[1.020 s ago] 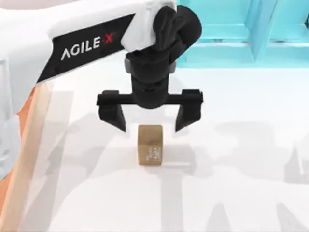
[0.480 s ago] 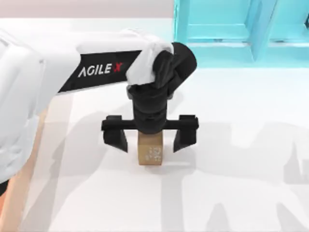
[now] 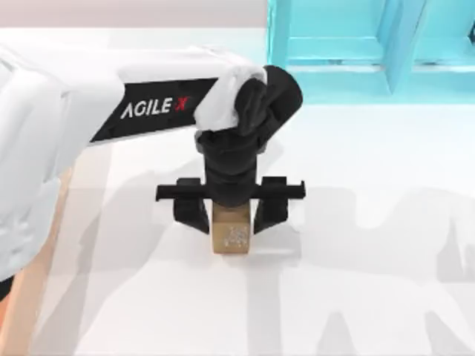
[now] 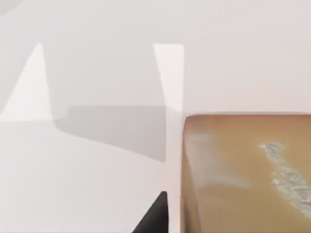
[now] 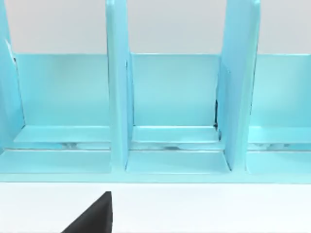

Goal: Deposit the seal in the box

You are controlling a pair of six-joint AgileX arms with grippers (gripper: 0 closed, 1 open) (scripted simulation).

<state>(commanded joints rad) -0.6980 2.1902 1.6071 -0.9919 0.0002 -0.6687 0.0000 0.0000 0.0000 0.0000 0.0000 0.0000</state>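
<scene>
The seal (image 3: 231, 237), a small tan-brown block with a white speckled mark on its near face, stands upright on the white table. My left gripper (image 3: 231, 215) is lowered over it, open, with one black finger close to each side of the block. In the left wrist view the seal (image 4: 243, 174) looms large, and one fingertip (image 4: 156, 216) sits just beside it with a thin gap between. The box (image 3: 26, 311) shows as an orange-brown wooden edge at the table's left, partly hidden by my left arm. My right gripper (image 5: 95, 216) is parked facing the turquoise shelf.
A turquoise shelf-like frame (image 3: 371, 44) stands at the back right of the table, and its dividers (image 5: 170, 107) face the right wrist camera. White tabletop stretches to the right of and in front of the seal.
My left gripper came down over the seal, and its fingers have narrowed from wide apart to close against the block's sides. The seal has not moved.
</scene>
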